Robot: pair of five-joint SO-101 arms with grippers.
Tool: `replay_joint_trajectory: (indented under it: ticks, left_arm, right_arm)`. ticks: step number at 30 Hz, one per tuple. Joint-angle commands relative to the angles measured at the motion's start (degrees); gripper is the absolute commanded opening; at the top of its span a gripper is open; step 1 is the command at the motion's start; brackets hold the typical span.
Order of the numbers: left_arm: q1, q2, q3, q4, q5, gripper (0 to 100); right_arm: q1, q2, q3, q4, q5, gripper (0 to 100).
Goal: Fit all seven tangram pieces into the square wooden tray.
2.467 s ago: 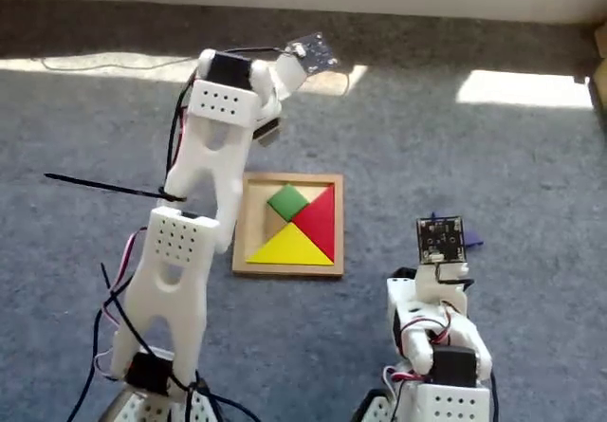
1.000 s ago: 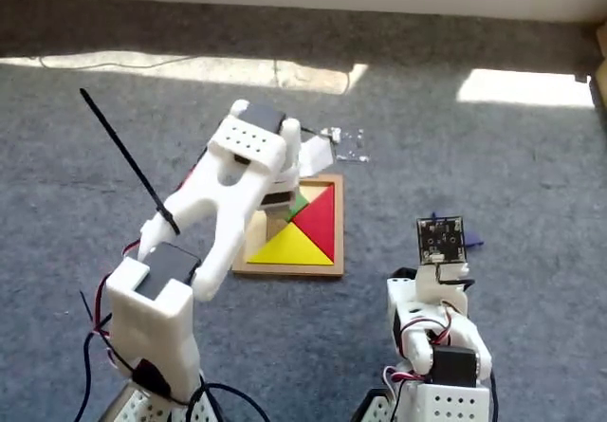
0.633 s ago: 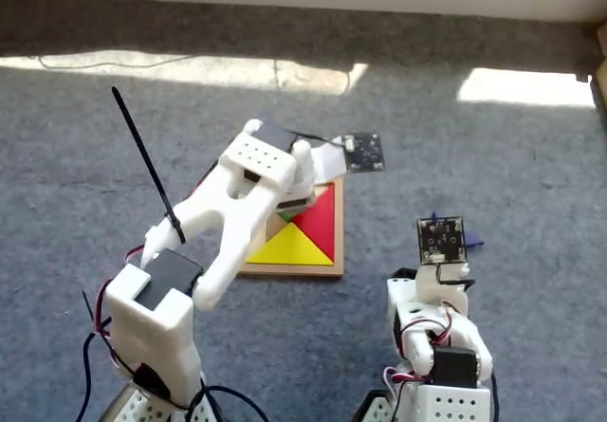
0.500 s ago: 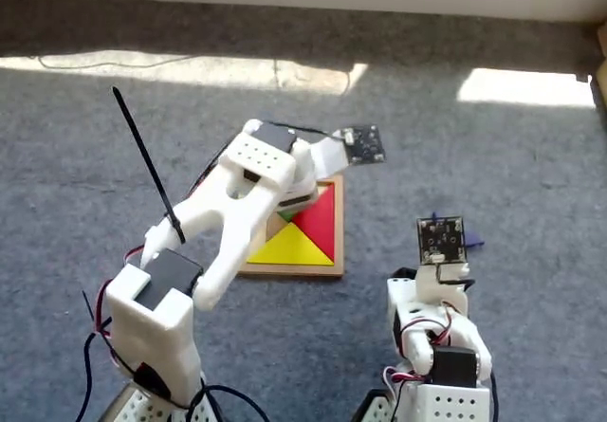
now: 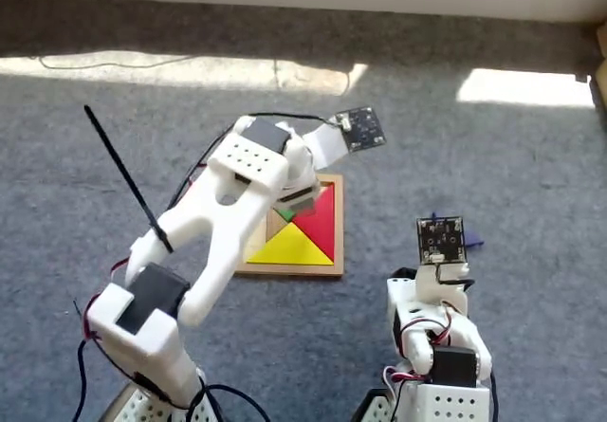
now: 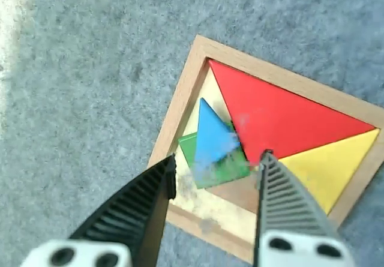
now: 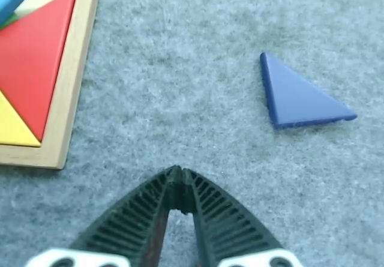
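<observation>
- Left wrist view: the left claw [image 6: 218, 158] hangs open over the wooden tray [image 6: 186, 93], holding nothing.
- Inside the tray, a light-blue triangle [image 6: 213, 138] overlaps the green square [image 6: 231, 170], beside the red triangle [image 6: 282, 120] and the yellow triangle [image 6: 330, 165].
- Bare wood of the tray shows around the green square.
- Right wrist view: the right claw [image 7: 179, 172] is closed and empty, off the tray's corner.
- 1 dark-blue triangle [image 7: 297, 96] lies on the grey worktop [image 7: 180, 69], well apart from the tray.

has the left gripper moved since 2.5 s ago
Yes. In the high view, the left gripper came back from beyond the far edge of the wooden tray to over its far-left part.
</observation>
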Motion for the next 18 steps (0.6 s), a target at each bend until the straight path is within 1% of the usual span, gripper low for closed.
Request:
replay_joint_trajectory:
  ticks: [1, 4, 7, 11, 16, 18]
  left_arm:
    - [-1.0, -11.1, 3.5, 2.0, 0.5, 14]
    - [-2.3, -15.4, 7.3, 1.9, 0.5, 10]
    - [-3.8, -16.4, 11.0, 0.7, 0.5, 6]
    - [-4.7, -16.4, 17.8, -6.9, 0.6, 1]
    - [-3.6, -16.4, 26.2, -17.7, 0.6, 1]
    - [-3.1, -16.4, 28.7, -20.4, 0.6, 1]
  right_arm:
    - [0.7, -0.9, 4.9, -1.5, 0.6, 1.0]
    - [0.7, -0.9, 4.9, -1.5, 0.6, 1.0]
    - [0.7, -0.9, 4.9, -1.5, 0.6, 1.0]
    - [0.7, -0.9, 4.9, -1.5, 0.6, 1.0]
    - [0.7, -0.9, 4.9, -1.5, 0.6, 1.0]
    - [0.7, -0.9, 4.9, -1.5, 0.6, 1.0]
